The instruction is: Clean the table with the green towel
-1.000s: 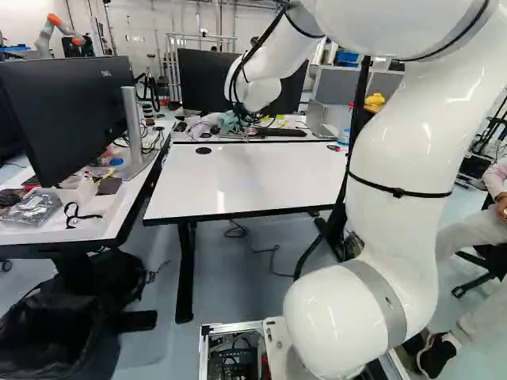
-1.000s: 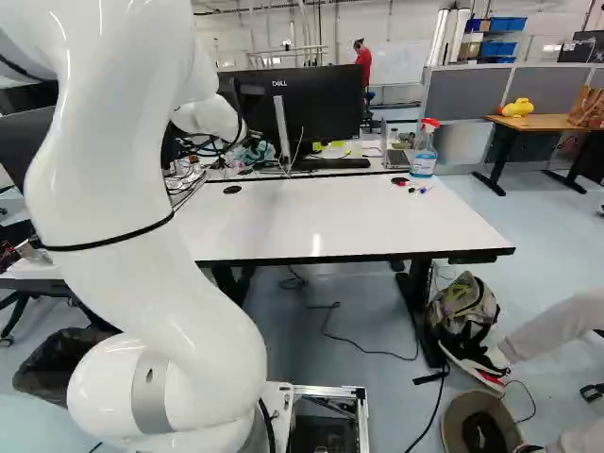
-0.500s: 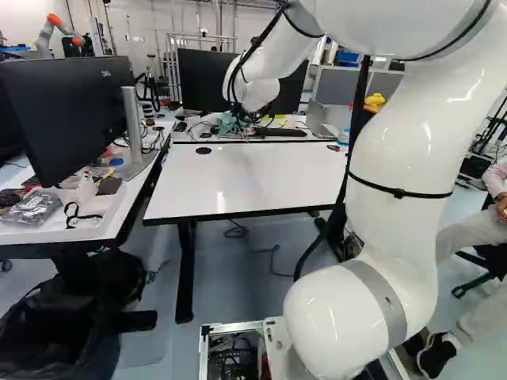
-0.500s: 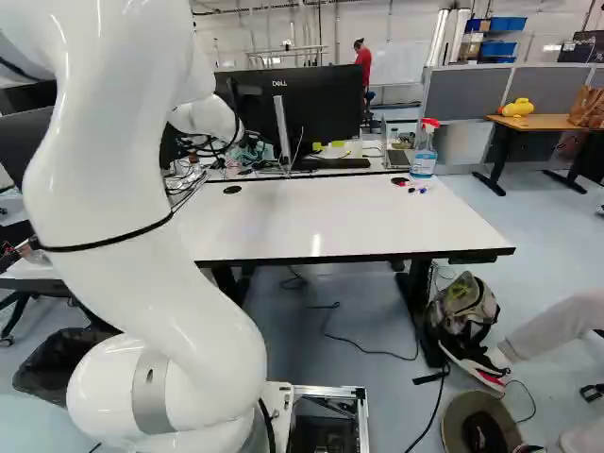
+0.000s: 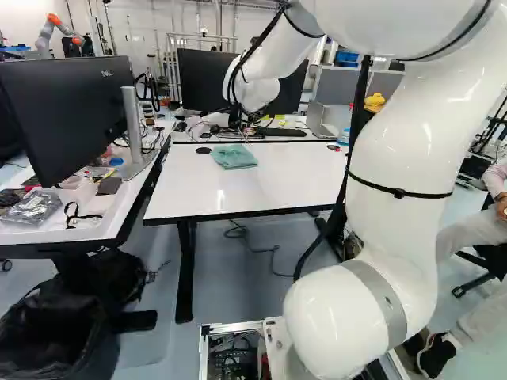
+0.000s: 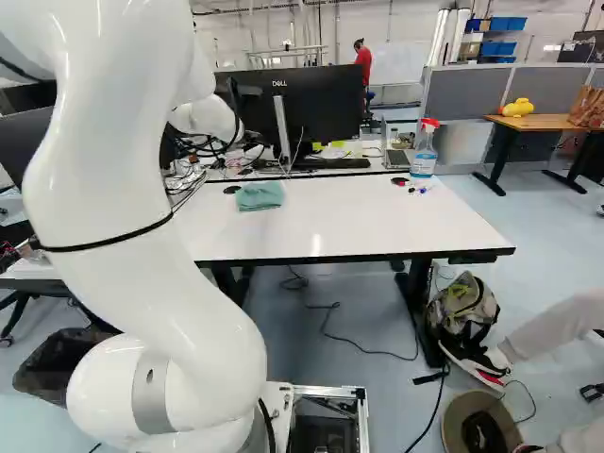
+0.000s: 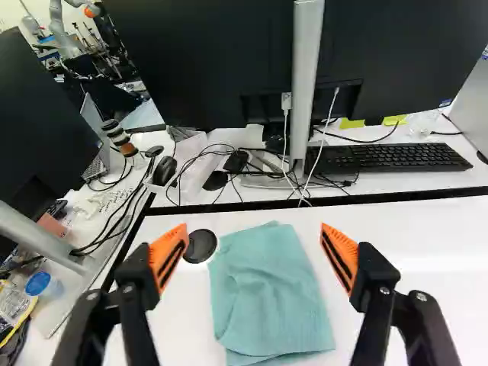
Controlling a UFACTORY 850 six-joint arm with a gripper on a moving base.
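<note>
Just right of the left black disc, the towel lies loosely folded on the surface. The gripper is released, fingers spread wide, with disc and towel between them in the wrist view. Beyond the disc, rightward, sits a keyboard.

Bright indoor light, pale glare on white tabletop, highlights along glossy arm.
</note>
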